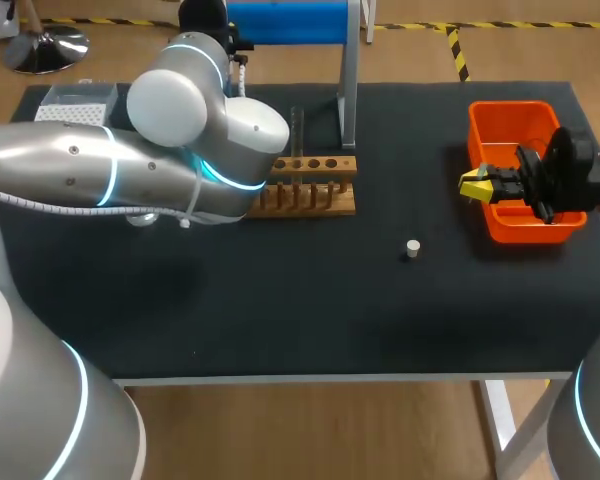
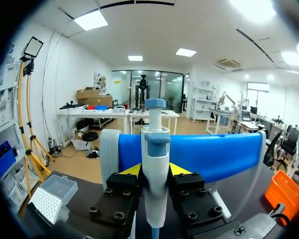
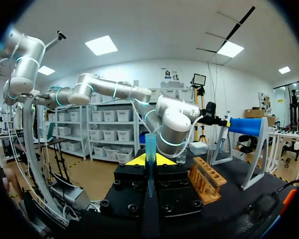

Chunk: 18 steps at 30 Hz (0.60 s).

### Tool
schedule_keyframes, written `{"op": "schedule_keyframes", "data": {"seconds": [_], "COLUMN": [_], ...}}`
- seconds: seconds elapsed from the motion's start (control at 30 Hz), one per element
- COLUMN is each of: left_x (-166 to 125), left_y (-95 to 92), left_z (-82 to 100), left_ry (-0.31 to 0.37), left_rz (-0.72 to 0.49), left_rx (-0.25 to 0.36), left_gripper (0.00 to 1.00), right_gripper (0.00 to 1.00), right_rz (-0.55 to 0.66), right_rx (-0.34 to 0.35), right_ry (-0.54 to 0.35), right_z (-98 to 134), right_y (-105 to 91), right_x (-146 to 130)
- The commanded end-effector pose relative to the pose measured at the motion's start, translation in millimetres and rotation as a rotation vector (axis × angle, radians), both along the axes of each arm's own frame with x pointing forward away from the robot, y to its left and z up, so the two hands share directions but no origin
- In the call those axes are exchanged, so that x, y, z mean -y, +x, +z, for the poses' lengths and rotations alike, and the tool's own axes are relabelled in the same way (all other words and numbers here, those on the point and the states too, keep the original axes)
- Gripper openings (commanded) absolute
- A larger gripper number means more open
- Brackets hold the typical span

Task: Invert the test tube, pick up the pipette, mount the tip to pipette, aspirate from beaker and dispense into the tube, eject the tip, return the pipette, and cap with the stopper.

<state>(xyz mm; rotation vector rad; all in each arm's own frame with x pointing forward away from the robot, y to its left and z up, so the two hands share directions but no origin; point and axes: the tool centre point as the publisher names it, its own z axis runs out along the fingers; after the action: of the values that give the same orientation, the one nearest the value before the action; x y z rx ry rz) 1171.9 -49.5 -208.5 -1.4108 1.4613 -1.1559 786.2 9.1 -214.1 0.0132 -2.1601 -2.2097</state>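
Your left gripper (image 2: pixel 155 170): clamps pipette (image 2: pixel 156 144) beyond rack (image 1: pixel 305 185), likely for lifting off the stand; right gripper (image 3: pixel 150 160): clamps blue tip (image 3: pixel 150 142), well right of rack, likely for mounting on the pipette.

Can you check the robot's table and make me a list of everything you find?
Surface: black table.
Job's things: pipette in front of the blue stand; tube upright in the wooden rack; stopper alone on the table; tip box; orange bin.
Clutter: nothing seen.
Grippers: left gripper, fingers shut on the pipette; right gripper, fingers shut on a blue tip, by the orange bin.
Cables: white cable along the left arm.
Surroundings: lab with shelves and desks; yellow-and-black tape on the floor.
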Motion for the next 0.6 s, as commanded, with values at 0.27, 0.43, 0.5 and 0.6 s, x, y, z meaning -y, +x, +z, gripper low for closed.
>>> {"op": "schedule_keyframes", "data": {"seconds": [0.27,0.43,0.5,0.6], "left_x": [-1,-1,-1,-2], "left_y": [1.3,-5.8,-10.1,-18.4], "left_z": [31.0,39.8,42.7,49.5], "left_ry": [0.032,0.058,0.062,0.065], "left_rz": [0.009,-0.021,-0.032,-0.064], "left_rx": [0.038,0.038,0.038,0.047], "left_gripper": [0.00,0.00,0.00,0.00], "right_gripper": [0.00,0.00,0.00,0.00], "right_rz": [-0.002,-0.002,-0.002,-0.002], "right_rx": [0.001,0.001,0.001,0.001], "right_ry": [-0.002,-0.002,-0.002,-0.002], "right_z": [0,0,0,0], "right_y": [-1.2,-1.2,-1.2,-1.2], "right_x": [0,0,0,0]}}
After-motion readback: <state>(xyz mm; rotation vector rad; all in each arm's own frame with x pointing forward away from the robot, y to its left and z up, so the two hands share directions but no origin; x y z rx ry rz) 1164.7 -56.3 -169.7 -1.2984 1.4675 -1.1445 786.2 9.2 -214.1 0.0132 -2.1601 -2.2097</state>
